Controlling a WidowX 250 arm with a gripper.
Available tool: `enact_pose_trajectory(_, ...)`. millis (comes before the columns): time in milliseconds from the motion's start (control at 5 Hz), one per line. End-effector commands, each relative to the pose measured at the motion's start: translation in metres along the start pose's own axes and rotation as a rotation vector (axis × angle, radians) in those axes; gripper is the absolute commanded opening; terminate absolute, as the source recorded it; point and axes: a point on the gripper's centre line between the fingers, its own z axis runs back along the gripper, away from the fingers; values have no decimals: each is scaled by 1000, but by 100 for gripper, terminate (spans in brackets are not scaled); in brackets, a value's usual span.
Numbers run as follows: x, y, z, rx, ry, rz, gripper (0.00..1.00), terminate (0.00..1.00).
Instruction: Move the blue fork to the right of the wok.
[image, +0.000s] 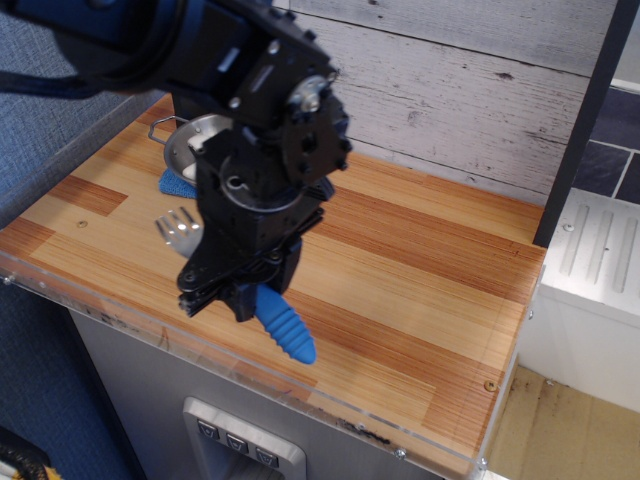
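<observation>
Observation.image shows my end effector (240, 297) gripping the blue fork (270, 318) at lower left; I should carry it right of the wok (183, 142).

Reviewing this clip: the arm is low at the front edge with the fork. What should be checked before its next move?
1. Grip: gripper shut on the blue fork: ok.
2. Fork right of the wok: not ok, it is at the front edge.
3. Fork resting on the wooden counter or lifted: cannot tell.
4. Wok on the blue cloth: mostly hidden by the arm, cannot tell.
5. Counter right of the wok bare: ok.
</observation>
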Motion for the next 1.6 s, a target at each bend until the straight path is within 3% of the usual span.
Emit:
enact_pose_trajectory(0,-4,-15,-11,-45,-14,155,0,0)
enact_pose_trajectory(800,-13,-37,-50,-44,78,223,0,0)
enact_pose_trajectory(1000,-17,-40,-48,-44,116,249,100,0)
enact_pose_trajectory(1400,-22,-54,-35,-30,118,263,100,0)
